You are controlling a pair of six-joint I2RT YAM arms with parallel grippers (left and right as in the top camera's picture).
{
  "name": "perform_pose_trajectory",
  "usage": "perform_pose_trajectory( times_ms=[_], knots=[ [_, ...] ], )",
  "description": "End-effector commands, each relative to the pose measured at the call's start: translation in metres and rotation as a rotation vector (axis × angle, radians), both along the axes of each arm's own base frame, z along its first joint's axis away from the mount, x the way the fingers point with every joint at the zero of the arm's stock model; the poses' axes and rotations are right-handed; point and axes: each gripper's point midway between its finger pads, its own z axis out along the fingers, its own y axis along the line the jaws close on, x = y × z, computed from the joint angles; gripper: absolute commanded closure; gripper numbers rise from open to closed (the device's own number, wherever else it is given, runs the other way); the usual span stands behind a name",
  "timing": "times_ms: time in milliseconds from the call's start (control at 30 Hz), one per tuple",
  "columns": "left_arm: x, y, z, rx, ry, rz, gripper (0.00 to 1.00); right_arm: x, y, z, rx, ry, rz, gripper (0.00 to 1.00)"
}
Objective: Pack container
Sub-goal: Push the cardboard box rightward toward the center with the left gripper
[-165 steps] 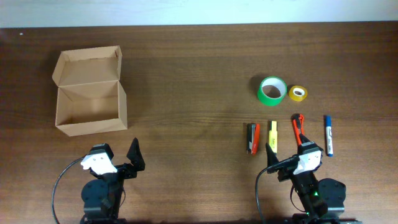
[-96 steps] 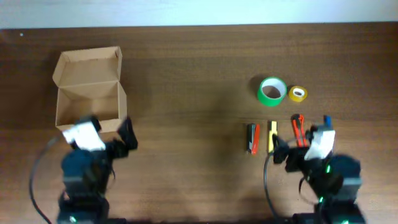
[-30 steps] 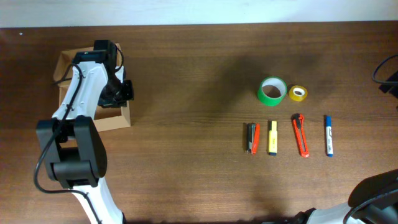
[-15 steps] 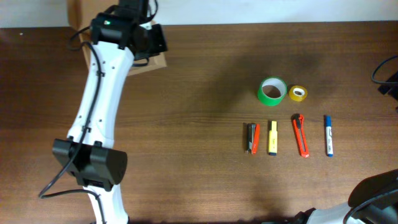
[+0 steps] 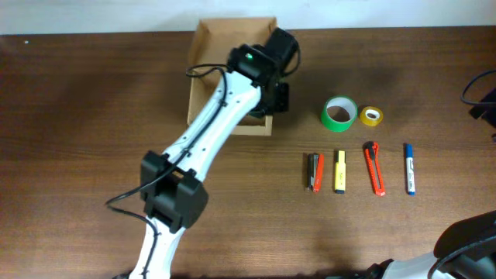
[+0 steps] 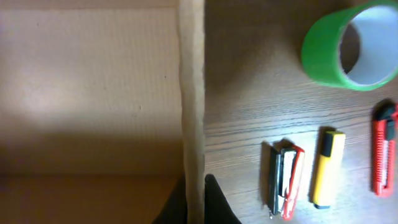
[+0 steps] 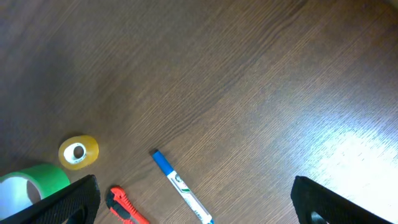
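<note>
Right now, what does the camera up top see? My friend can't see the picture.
The left gripper pinches a side wall of the open cardboard box at the far edge of a brown table. Beside it lie a green tape roll, a yellow tape roll and a row of four small tools.

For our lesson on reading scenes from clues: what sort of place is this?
Likely a robotics lab bench: a white robot arm over a wooden table, a cardboard box, and a green tape roll set out for packing.
</note>
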Motion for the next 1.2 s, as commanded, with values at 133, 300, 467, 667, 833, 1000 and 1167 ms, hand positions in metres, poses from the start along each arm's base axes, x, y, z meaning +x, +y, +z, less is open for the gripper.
perform_pose_trajectory(
  times_ms=[133,300,467,667,833,1000,1167],
  knots=[
    [0.008,-0.003,-0.027,0.068,-0.008,0.114,0.98,0.007,0.005,0.003,0.028,-0.032,0.01,0.01],
    [0.004,-0.027,-0.037,0.077,-0.046,0.094,0.98,0.009,0.007,0.004,0.038,-0.04,0.016,0.01],
    [0.0,-0.039,-0.04,0.095,-0.075,0.077,0.99,0.009,0.007,0.004,0.037,-0.04,0.017,0.01],
    [-0.001,-0.038,-0.065,0.126,-0.034,0.097,0.98,0.009,0.007,0.004,0.038,-0.04,0.016,0.01],
    [-0.002,-0.036,-0.079,0.141,-0.006,0.1,0.99,0.008,0.007,0.003,0.039,-0.038,0.016,0.01],
    [0.003,-0.03,-0.079,0.128,0.006,0.117,0.86,0.008,0.008,0.002,0.04,-0.037,0.016,0.01],
    [0.011,-0.022,-0.079,0.123,0.002,0.139,0.39,0.008,0.008,0.002,0.04,-0.037,0.016,0.01]
  ],
)
